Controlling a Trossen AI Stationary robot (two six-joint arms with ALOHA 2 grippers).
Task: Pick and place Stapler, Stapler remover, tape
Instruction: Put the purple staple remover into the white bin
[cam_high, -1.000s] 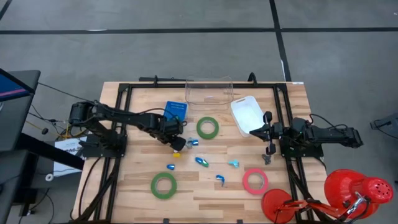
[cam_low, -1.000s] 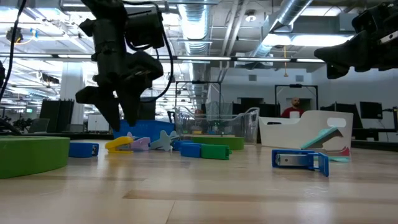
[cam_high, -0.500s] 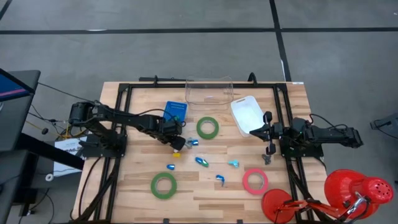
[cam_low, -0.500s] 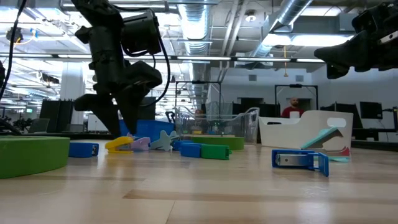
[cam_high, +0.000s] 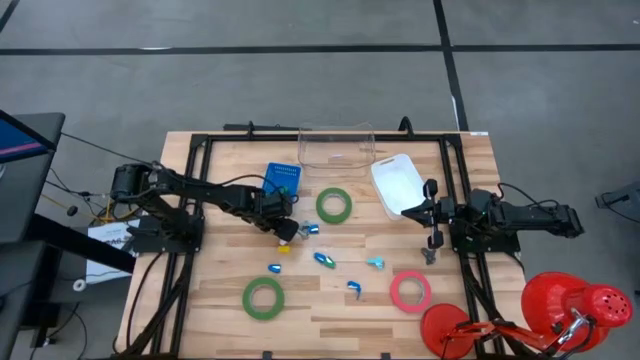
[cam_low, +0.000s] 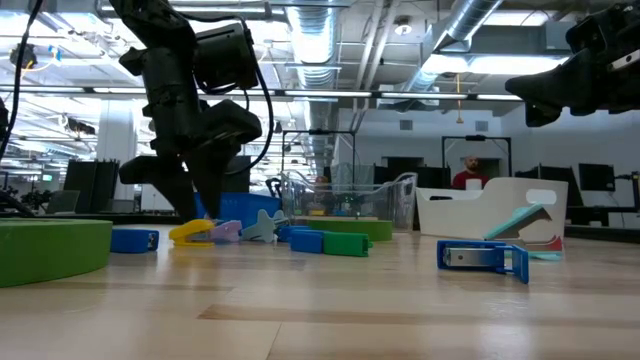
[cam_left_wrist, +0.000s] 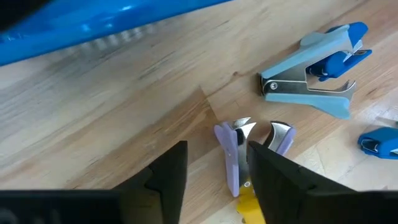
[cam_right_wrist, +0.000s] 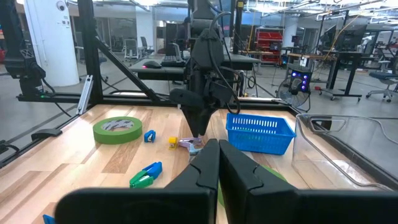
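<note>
My left gripper (cam_high: 286, 226) (cam_left_wrist: 217, 149) is open and points down just above the table, near the blue basket (cam_high: 283, 178). A purple staple remover (cam_left_wrist: 227, 157) (cam_low: 228, 231) lies on the wood under it, one purple arm in the gap between the fingers, a yellow piece (cam_left_wrist: 249, 206) beside it. A blue staple remover (cam_left_wrist: 317, 93) lies close by. Two green tape rolls (cam_high: 334, 205) (cam_high: 263, 297) and a pinkish-red one (cam_high: 410, 291) lie flat. Small blue staplers (cam_high: 324, 258) (cam_low: 483, 258) lie mid-table. My right gripper (cam_high: 432, 214) (cam_right_wrist: 217, 165) is shut and waits at the right. My left gripper comes from above, its fingers (cam_left_wrist: 171, 171) standing astride one arm of the purple staple remover (cam_left_wrist: 231, 177), which lies on the table. One finger hides the remover's other arm. I cannot tell whether the fingers touch it.
A clear bin (cam_high: 336, 146) stands at the far edge and a white tray (cam_high: 398, 183) to its right. Black frame rails (cam_high: 190, 200) run along the table's sides. A red lamp (cam_high: 560, 310) stands off the near right corner.
My left gripper has gone down a little toward the purple staple remover, staying open. Nothing on the table has moved.
</note>
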